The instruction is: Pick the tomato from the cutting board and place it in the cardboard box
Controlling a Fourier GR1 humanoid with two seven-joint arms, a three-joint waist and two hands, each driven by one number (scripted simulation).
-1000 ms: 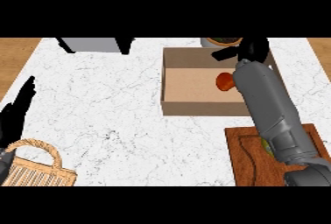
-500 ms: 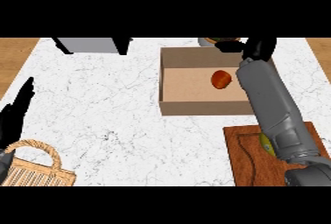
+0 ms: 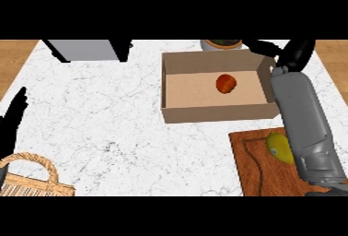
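The red tomato (image 3: 226, 83) lies inside the open cardboard box (image 3: 178, 94), on its floor toward the right side. My right hand (image 3: 293, 51) is beyond the box's far right corner, fingers spread and straight, holding nothing and apart from the tomato. Its grey forearm runs down over the wooden cutting board (image 3: 255, 168) at the lower right. At the left edge my left hand (image 3: 12, 115) rests open, fingers up.
A yellow-green fruit (image 3: 279, 147) lies on the cutting board, partly hidden by the forearm. A wicker basket (image 3: 28, 180) stands at the lower left. A grey appliance (image 3: 87, 49) sits at the back left, and a pot (image 3: 222, 44) behind the box.
The tomato now lies free on the box's floor. My right hand has opened and drawn back to the right, beyond the box's far corner. The left hand has not moved.
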